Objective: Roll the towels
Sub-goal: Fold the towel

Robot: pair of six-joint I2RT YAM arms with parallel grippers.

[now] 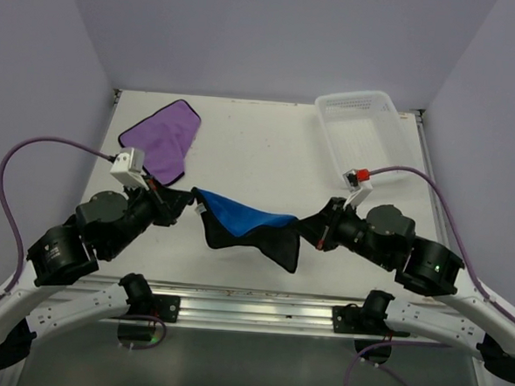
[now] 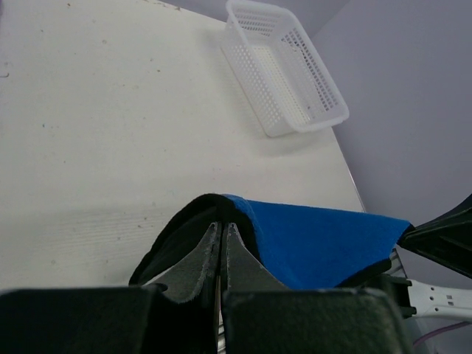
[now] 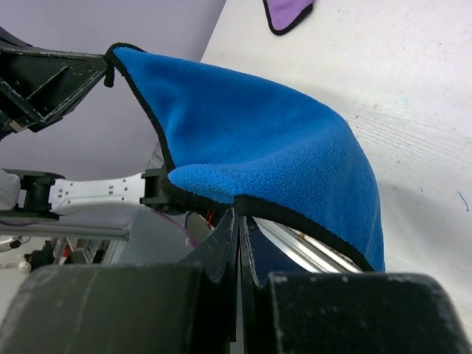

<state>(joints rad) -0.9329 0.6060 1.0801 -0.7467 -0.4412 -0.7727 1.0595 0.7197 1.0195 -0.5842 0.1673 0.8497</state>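
Note:
The bright blue towel [image 1: 247, 223] with a black hem hangs stretched between my two grippers above the table's front middle, sagging in the centre. My left gripper [image 1: 190, 201] is shut on its left corner; in the left wrist view the gripper [image 2: 222, 225] pinches the hem and the blue towel [image 2: 324, 240] spreads right. My right gripper [image 1: 306, 229] is shut on the right corner; in the right wrist view the gripper [image 3: 240, 214] pinches the hem under the blue towel [image 3: 258, 140]. The purple towel [image 1: 162, 139] lies flat at the back left, and shows at the top of the right wrist view [image 3: 287, 11].
A white perforated basket [image 1: 364, 129] stands at the back right, also seen in the left wrist view [image 2: 284, 66]. The white table [image 1: 260, 149] is bounded by lilac walls on three sides. A metal rail [image 1: 250, 306] runs along the front edge.

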